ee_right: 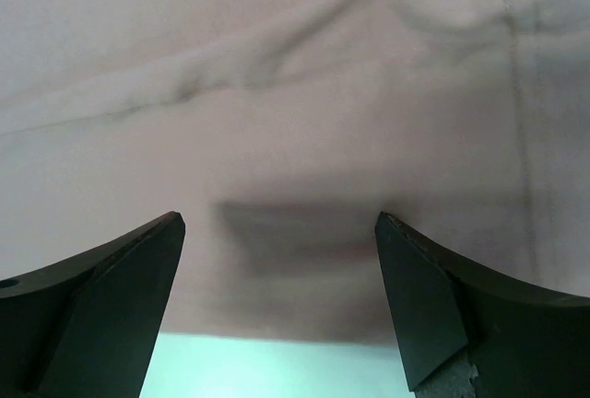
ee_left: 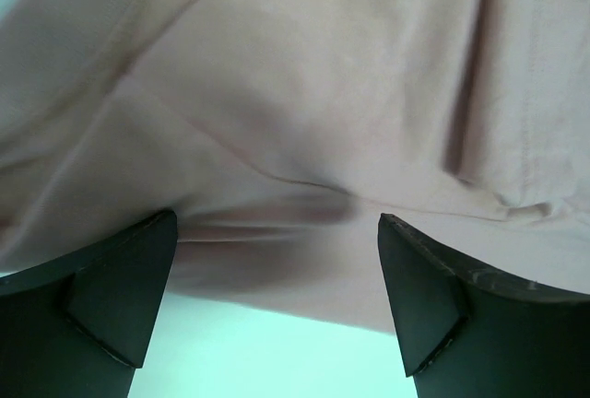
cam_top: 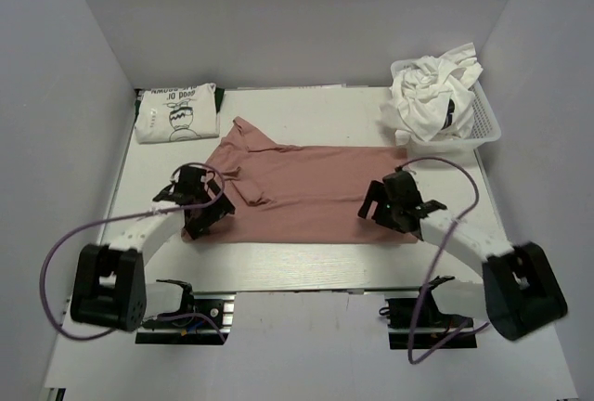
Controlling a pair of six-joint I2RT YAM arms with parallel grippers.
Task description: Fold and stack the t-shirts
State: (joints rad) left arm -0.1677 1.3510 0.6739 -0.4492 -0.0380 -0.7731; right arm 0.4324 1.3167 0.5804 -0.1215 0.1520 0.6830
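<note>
1. The pink shirt (cam_top: pixel 306 187) lay flat in the middle of the desk (cam_top: pixel 306 266), stretched from 9 to 3 o'clock. A folded printed white shirt (cam_top: pixel 176 113) sat at 10 o'clock. Crumpled white shirts (cam_top: pixel 432 95) filled a basket (cam_top: pixel 489 122) at 2 o'clock.
2. Your left tool (cam_top: pixel 206 213) stood over the pink shirt's 8 o'clock corner and your right tool (cam_top: pixel 390 206) over its 4 o'clock corner. Both had their jaws spread wide and held nothing. In each wrist view the near hem ran between the jaws, with bare desk just below it.
3. You should have expected the cloth to be light, limp and easily creased. It would probably sag and drag unless both ends rose together. The near hem under each tool looked like the best place to pinch. You would likely have needed to catch every layer there, or the lower one would have stayed behind.
4. You could not tell how many layers lay at the 9 o'clock end, where the cloth bunched under the left arm. Whether the fingers were touching the fabric was unclear. The number of shirts in the basket was hidden too.
</note>
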